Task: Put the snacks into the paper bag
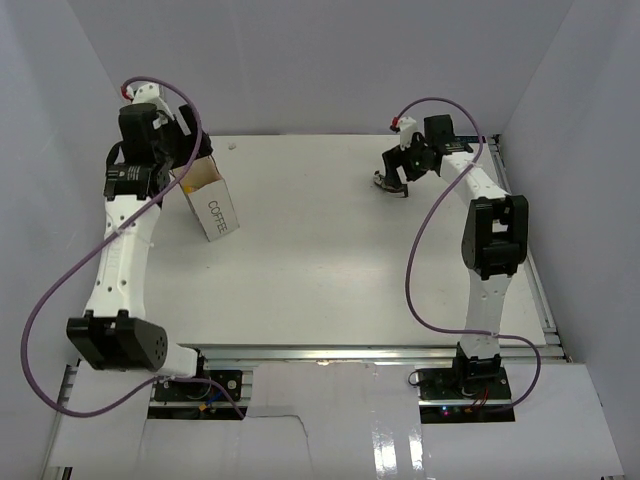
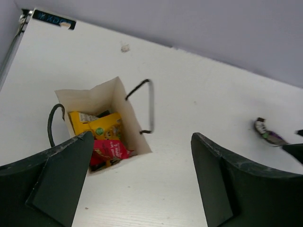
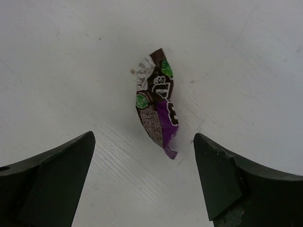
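Left gripper [image 2: 142,139], jaws wide, hovers above the paper bag [image 2: 102,92] at ten o'clock; right gripper [image 3: 143,137], jaws wide, over the purple packet [image 3: 158,109] at one o'clock.

My white tabletop [image 1: 330,250] is carrying the paper bag [image 1: 216,212] standing near its far-left corner, and a purple packet [image 3: 158,111] lying toward its far edge.
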Available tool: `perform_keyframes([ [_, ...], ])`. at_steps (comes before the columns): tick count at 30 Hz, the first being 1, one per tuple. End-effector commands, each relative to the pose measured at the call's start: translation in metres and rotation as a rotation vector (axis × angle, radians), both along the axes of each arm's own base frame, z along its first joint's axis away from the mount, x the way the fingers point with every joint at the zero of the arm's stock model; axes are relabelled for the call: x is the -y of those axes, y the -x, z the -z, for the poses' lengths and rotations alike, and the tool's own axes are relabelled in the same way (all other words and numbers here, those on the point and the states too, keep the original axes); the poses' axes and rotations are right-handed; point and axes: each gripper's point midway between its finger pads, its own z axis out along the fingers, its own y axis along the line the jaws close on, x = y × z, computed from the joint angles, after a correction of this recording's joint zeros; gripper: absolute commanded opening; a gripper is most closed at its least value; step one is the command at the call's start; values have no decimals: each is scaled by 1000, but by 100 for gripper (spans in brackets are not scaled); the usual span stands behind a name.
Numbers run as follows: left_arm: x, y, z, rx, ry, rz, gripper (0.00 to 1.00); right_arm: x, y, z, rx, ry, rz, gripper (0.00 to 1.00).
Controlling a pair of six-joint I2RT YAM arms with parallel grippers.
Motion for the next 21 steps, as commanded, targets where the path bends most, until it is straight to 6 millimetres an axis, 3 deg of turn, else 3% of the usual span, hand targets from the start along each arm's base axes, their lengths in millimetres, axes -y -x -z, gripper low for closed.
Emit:
perform_keyframes([
  [1,21,36,-69,216,89,92,95,-23,3,-18,133,44,-323,90],
  [2,24,53,-84,266,100,107,97,-25,8,-15,150,63,-398,90],
  [4,31,63,-84,295,141,131,98,-25,5,-6,189,126,-479,90],
  [5,37,77,-95,334,156,162,98,-22,1,-1,193,170,-486,91],
  [7,42,84,-89,332,201,176,98,-16,-4,19,158,219,-500,96],
  [8,46,89,-89,337,220,194,98,-14,-14,12,185,246,-506,98],
  [9,49,96,-96,364,237,206,98,-10,-18,19,174,275,-496,99],
  [12,64,103,-94,379,332,261,98,-4,-24,37,151,311,-491,92],
  [15,80,107,-88,372,465,318,98,-4,-24,49,137,323,-495,89],
  [16,85,103,-71,334,508,328,98,-3,-24,53,131,324,-495,88],
  [17,91,103,-66,308,594,336,98,-3,-22,55,120,321,-497,86],
  [19,104,104,-63,297,676,403,98,-4,-17,62,96,310,-502,81],
  [20,108,100,-45,250,719,401,98,-4,-15,65,88,307,-503,78],
  [21,114,100,-44,232,775,416,98,-4,-10,70,73,303,-506,72],
])
